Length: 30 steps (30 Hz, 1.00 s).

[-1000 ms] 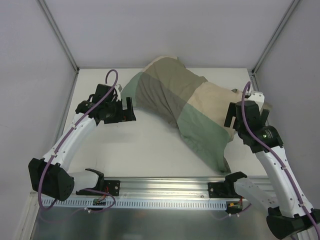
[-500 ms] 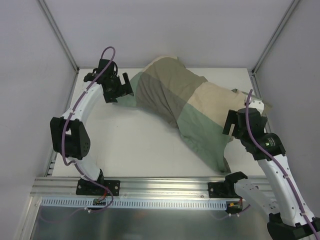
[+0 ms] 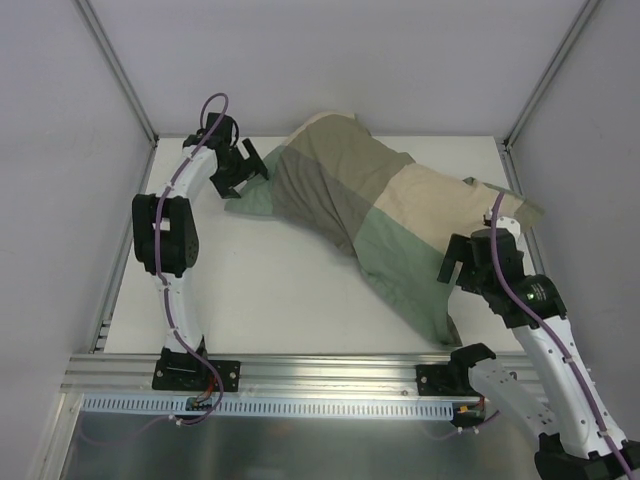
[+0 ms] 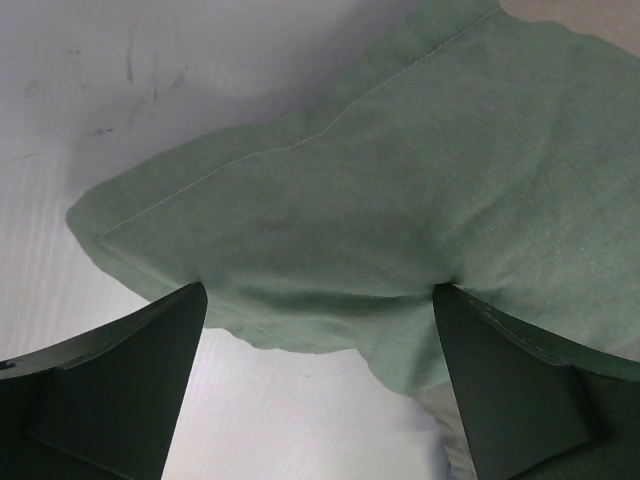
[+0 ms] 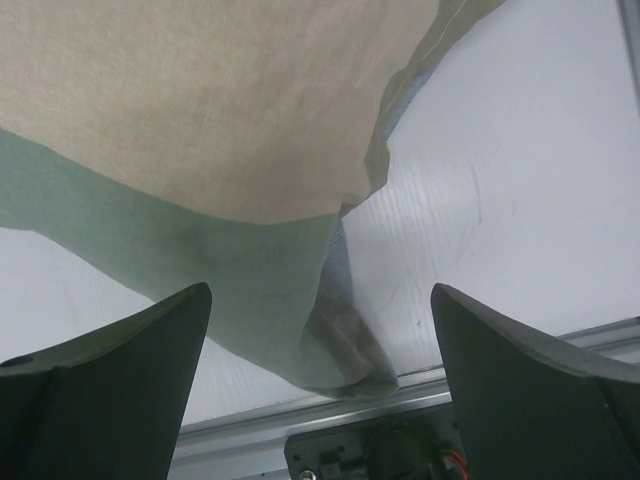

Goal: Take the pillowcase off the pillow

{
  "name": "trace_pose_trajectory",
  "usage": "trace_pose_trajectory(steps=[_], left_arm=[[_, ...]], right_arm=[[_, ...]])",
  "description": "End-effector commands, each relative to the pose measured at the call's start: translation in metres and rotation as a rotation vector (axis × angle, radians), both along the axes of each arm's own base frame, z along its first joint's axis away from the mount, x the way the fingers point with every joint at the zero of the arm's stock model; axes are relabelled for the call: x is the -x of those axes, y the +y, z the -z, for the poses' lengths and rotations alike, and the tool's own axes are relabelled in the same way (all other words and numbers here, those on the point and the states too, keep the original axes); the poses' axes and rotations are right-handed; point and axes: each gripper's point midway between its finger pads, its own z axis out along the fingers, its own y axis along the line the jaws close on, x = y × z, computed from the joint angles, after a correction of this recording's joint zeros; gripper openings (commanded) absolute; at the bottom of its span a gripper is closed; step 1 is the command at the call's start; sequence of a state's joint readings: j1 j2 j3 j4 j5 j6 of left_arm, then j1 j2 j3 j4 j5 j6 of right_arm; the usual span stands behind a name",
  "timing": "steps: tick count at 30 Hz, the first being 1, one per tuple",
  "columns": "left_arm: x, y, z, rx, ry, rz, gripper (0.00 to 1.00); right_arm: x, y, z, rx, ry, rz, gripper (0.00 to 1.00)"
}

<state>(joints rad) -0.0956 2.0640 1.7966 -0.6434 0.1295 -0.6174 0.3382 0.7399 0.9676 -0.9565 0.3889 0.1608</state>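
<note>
1. The patchwork pillowcase (image 3: 370, 200) lies bulging on the bench (image 3: 270, 290); the pillow is hidden, presumably inside it.
2. The left jaws stand apart, straddling its green corner. The right jaws, also apart, hover before its beige-and-green side, gripping nothing.
3. This looks like the grasping step: next, the left jaws likely need to close on that corner.

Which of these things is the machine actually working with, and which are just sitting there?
In the job: pillowcase, with the pillow hidden inside; left claw, open at its green corner; right claw, open.
Just there: table; metal rail; purple cables.
</note>
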Motion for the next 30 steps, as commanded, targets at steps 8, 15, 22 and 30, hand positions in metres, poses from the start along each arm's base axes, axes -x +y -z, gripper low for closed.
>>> trace_pose_trajectory(steps=[8,15,22,30], left_arm=[[0.005,-0.041,0.003,0.097,0.004,0.118,0.0],[0.032,-0.033,-0.026,0.079,-0.038,0.115,0.0],[0.06,-0.022,-0.041,0.047,-0.058,0.085,0.0],[0.087,-0.018,-0.076,0.05,-0.138,0.097,0.0]], right_arm=[[0.032,0.036,0.044,-0.201,0.12,-0.064,0.97],[0.036,0.068,0.07,-0.378,0.142,-0.084,0.97],[0.04,0.077,0.091,-0.414,0.17,-0.072,0.65],[0.025,0.046,0.053,-0.261,0.03,-0.045,0.01]])
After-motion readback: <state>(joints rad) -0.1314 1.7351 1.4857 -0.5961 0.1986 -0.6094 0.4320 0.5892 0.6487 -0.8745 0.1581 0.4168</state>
